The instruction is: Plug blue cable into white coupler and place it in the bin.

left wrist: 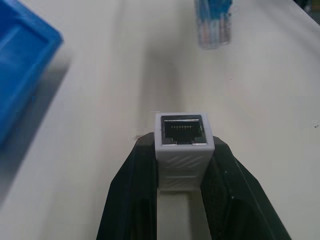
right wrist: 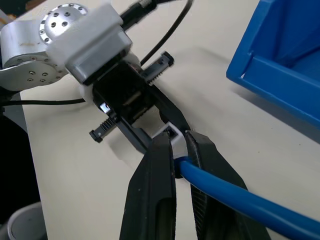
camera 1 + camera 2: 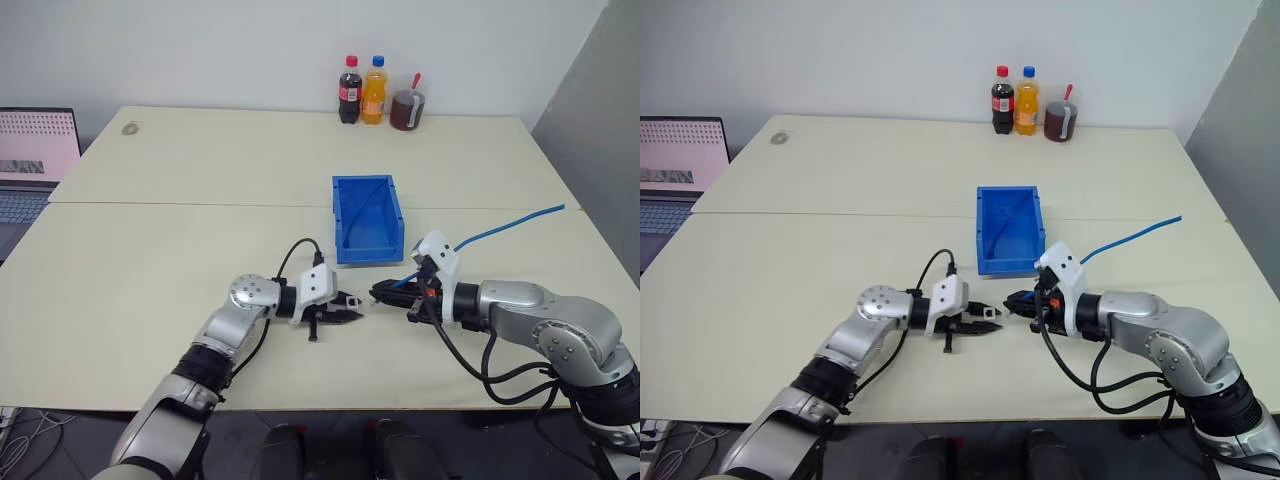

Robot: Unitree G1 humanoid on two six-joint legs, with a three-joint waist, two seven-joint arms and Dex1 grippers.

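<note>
My left gripper (image 3: 347, 316) is shut on the white coupler (image 1: 183, 131), whose dark socket faces up. My right gripper (image 3: 384, 293) is shut on the blue cable (image 2: 225, 192) just behind its clear plug (image 1: 214, 22). The two grippers point at each other above the table's front, tips close together. In the left wrist view the plug hangs a short way beyond the socket, off to one side and apart from it. The rest of the cable (image 3: 500, 230) trails off to the right over the table. The blue bin (image 3: 367, 215) stands just behind both grippers.
Two drink bottles (image 3: 361, 90) and a cup with a straw (image 3: 407, 108) stand at the table's far edge. A laptop (image 3: 35, 150) sits off the table's left side. A small round object (image 3: 130, 127) lies at the far left corner.
</note>
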